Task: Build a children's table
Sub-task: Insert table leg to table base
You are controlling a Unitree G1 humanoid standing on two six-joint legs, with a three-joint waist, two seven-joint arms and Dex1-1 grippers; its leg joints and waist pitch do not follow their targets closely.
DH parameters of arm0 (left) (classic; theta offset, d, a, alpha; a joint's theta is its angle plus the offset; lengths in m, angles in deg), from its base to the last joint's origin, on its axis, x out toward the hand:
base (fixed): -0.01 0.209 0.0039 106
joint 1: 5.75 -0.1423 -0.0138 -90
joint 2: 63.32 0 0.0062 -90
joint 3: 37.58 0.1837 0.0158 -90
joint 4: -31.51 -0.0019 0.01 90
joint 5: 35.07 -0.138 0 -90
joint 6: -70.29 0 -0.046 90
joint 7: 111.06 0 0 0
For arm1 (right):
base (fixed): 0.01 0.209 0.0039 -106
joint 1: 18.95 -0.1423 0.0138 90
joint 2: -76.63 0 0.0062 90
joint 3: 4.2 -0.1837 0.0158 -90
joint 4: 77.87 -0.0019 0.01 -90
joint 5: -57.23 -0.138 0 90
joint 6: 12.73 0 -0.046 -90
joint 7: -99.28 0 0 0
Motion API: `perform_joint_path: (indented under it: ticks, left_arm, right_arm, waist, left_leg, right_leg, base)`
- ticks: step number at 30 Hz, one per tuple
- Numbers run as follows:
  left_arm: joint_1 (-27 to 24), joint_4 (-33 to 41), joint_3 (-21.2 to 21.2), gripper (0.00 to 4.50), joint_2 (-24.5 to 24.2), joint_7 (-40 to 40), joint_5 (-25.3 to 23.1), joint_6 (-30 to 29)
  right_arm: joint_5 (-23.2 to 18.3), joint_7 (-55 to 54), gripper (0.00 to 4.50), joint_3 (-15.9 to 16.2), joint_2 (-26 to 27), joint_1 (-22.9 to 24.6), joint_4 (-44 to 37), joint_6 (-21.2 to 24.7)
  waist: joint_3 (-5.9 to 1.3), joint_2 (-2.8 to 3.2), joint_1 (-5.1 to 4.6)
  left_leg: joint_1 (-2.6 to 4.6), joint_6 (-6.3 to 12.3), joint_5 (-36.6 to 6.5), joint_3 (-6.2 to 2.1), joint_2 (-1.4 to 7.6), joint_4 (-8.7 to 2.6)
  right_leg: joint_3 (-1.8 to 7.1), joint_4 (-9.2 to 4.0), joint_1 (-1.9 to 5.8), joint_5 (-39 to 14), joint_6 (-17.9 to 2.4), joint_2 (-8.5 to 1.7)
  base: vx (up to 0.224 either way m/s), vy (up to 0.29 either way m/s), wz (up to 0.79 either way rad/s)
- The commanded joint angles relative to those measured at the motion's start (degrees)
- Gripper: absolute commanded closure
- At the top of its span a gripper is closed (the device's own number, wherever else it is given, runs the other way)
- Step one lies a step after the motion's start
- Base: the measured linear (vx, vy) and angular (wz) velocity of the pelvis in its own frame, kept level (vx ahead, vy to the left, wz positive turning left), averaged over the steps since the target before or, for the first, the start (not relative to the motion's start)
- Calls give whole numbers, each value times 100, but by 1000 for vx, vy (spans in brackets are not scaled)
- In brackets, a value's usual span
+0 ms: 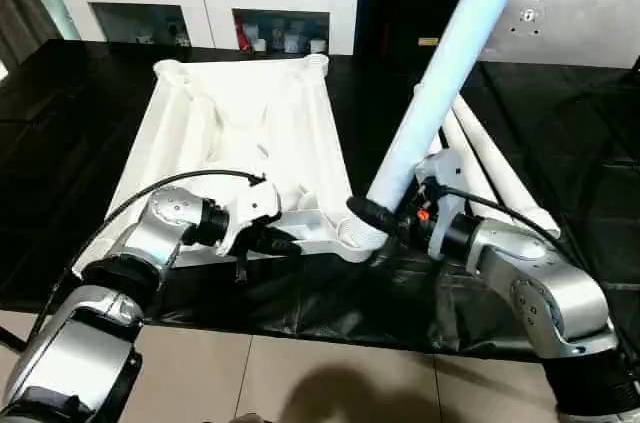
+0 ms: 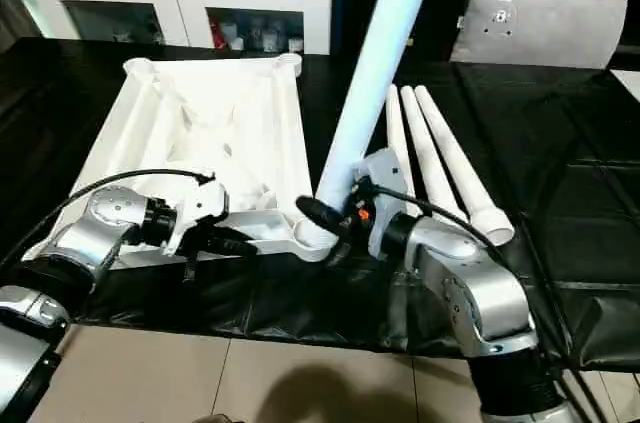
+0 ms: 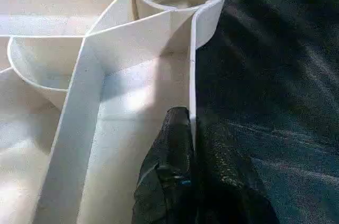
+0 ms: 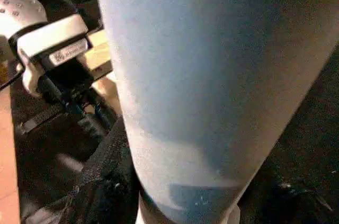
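The table top (image 1: 240,133) lay upside down on the black sheet (image 1: 560,143), ribs up. My left gripper (image 3: 192,144) was pinched shut on the top's thin near rim wall, just left of the near right corner socket (image 1: 355,233). My right gripper (image 1: 385,218) clasped the thick lower end of one leg (image 1: 455,53), which leaned up and away to the right, its base at that socket. Three more legs (image 2: 435,158) lay side by side on the sheet to the right.
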Motion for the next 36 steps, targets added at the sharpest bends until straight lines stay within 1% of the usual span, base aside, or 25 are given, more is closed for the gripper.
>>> perform_joint_path:
  ticks: [1,2,3,4,5,6,7,8,9,10,13,15,16,18,22,25,26,27,29,30,31,32,34,35,36]
  left_arm:
    - [-104,150,-23,450,21,-59,12,53]
    - [-156,260,-19,450,5,-90,23,70]
    - [-274,500,-16,450,-35,-204,70,90]
    - [-368,701,-8,450,-71,-267,107,91]
    - [-435,842,-3,450,-95,-306,130,90]
    - [-458,889,4,450,-104,-313,131,83]
    - [-552,1086,33,450,-140,-342,132,56]
    - [-627,1196,70,450,-142,-309,90,87]
    - [-627,1196,70,450,-142,-309,90,87]
    - [-709,1265,89,450,-112,-256,70,129]
    - [-755,1364,62,450,-63,-201,71,59]
    - [-768,1413,40,450,-45,-156,63,-23]
    - [-793,1482,12,450,-42,-137,55,-95]
    - [-833,1583,-18,450,-51,-138,59,-173]
    - [-790,1558,-30,450,-67,-143,42,-207]
    - [-757,1494,-21,450,-79,-115,-9,-190]
    - [-739,1472,-23,450,-83,-103,-26,-192]
    - [-728,1467,-25,450,-88,-97,-37,-207]
    - [-712,1461,-29,450,-94,-91,-46,-228]
    - [-704,1456,-31,450,-99,-90,-51,-236]
    - [-703,1466,-34,450,-103,-87,-57,-257]
    - [-701,1467,-36,450,-106,-82,-62,-270]
    - [-699,1469,-38,450,-107,-79,-65,-280]
    - [-693,1466,-39,450,-107,-76,-69,-295]
    - [-687,1466,-42,450,-103,-77,-68,-304]
  right_arm:
    - [77,32,259,56,-22,-143,57,37]
    - [117,21,259,85,-18,-169,120,10]
    - [168,1,259,131,-10,-206,203,-25]
    - [202,18,259,179,-18,-232,244,-36]
    - [224,32,259,213,-25,-244,265,-43]
    - [225,42,259,225,-27,-246,270,-34]
    - [228,88,259,274,-37,-255,290,5]
    - [225,138,259,322,-43,-256,319,55]
    - [225,138,259,322,-43,-256,319,55]
    - [257,183,259,397,-61,-227,344,59]
    - [248,216,259,419,-51,-213,382,112]
    - [260,236,259,442,-57,-213,399,112]
    - [280,264,259,469,-70,-219,415,118]
    - [293,285,259,485,-83,-224,417,141]
    - [317,343,259,525,-130,-264,462,184]
    - [313,384,259,531,-166,-269,447,209]
    - [299,418,259,532,-199,-269,413,242]
    - [285,448,259,531,-233,-265,376,280]
    - [256,513,259,539,-298,-253,304,346]
    - [243,540,259,542,-327,-246,267,371]
    - [225,571,259,541,-351,-238,232,400]
    - [214,593,259,541,-368,-233,210,419]
    - [210,602,259,540,-378,-229,198,428]
    - [204,606,259,535,-388,-230,191,437]
    - [205,604,259,533,-392,-232,194,436]
  waist:
    - [-422,-5,18]
    - [-420,2,19]
    - [-420,-11,23]
    - [-428,-7,22]
    - [-421,-11,12]
    - [-422,-2,22]
    - [-421,-22,25]
    - [-411,-11,33]
    - [-409,-32,33]
    - [-405,-37,46]
    - [-389,-41,37]
    - [-389,-44,34]
    - [-391,-60,26]
    - [-399,-50,28]
    - [-404,-61,25]
    - [-400,-64,29]
    - [-397,-48,32]
    - [-396,-52,30]
    - [-396,-56,32]
    - [-400,-41,35]
    - [-399,-49,33]
    - [-401,-37,36]
    - [-400,-51,34]
    - [-403,-35,38]
    - [-405,-43,35]
  left_leg:
    - [123,33,-757,-103,311,-370]
    - [132,32,-775,-98,311,-369]
    - [133,35,-783,-96,310,-370]
    - [130,17,-756,-102,323,-372]
    - [122,35,-733,-96,319,-375]
    - [132,34,-736,-94,317,-370]
    - [126,43,-741,-94,325,-374]
    - [137,50,-783,-86,326,-374]
    - [138,51,-803,-82,328,-378]
    - [141,39,-841,-82,327,-381]
    - [147,3,-945,-77,322,-393]
    - [146,-9,-954,-76,320,-395]
    - [146,-10,-956,-71,319,-395]
    - [143,15,-885,-70,318,-390]
    - [130,79,-772,-66,305,-380]
    - [131,67,-829,-65,304,-381]
    - [132,59,-851,-70,307,-385]
    - [135,54,-866,-69,307,-387]
    - [138,54,-877,-67,310,-389]
    - [141,52,-878,-67,312,-387]
    - [135,57,-866,-68,311,-387]
    - [134,62,-856,-70,310,-386]
    - [128,58,-881,-68,306,-384]
    - [137,50,-893,-68,307,-382]
    - [136,47,-889,-69,309,-382]
  right_leg:
    - [223,-359,277,145,-1547,-531]
    - [222,-364,263,123,-1550,-529]
    - [221,-369,264,105,-1550,-528]
    - [219,-350,266,116,-1547,-542]
    - [222,-358,266,128,-1536,-535]
    - [221,-357,254,123,-1533,-529]
    - [224,-350,263,92,-1516,-539]
    - [227,-370,244,9,-1493,-535]
    - [227,-374,241,-37,-1484,-530]
    - [225,-373,236,-169,-1453,-530]
    - [227,-399,219,-417,-1396,-527]
    - [229,-405,216,-486,-1372,-531]
    - [230,-409,215,-515,-1355,-530]
    - [227,-402,211,-450,-1348,-533]
    - [223,-389,216,-287,-1340,-520]
    - [226,-405,216,-422,-1321,-530]
    - [226,-411,215,-484,-1310,-536]
    - [223,-414,212,-506,-1303,-526]
    - [223,-411,210,-488,-1309,-524]
    - [223,-411,210,-460,-1308,-523]
    - [223,-406,219,-429,-1309,-523]
    - [221,-402,215,-402,-1319,-525]
    - [221,-412,218,-456,-1335,-532]
    - [221,-414,212,-482,-1333,-534]
    - [221,-412,215,-483,-1334,-532]
  base:
    - [0,0,0]
    - [0,0,0]
    - [0,0,0]
    - [0,0,0]
    - [0,0,0]
    - [0,0,0]
    - [0,0,0]
    - [0,0,0]
    - [0,0,0]
    - [0,0,0]
    - [0,0,0]
    - [0,0,0]
    - [0,0,0]
    - [0,0,0]
    - [0,0,0]
    - [0,0,0]
    - [0,0,0]
    - [0,0,0]
    - [0,0,0]
    - [0,0,0]
    - [0,0,0]
    - [0,0,0]
    - [0,0,0]
    - [0,0,0]
    - [0,0,0]
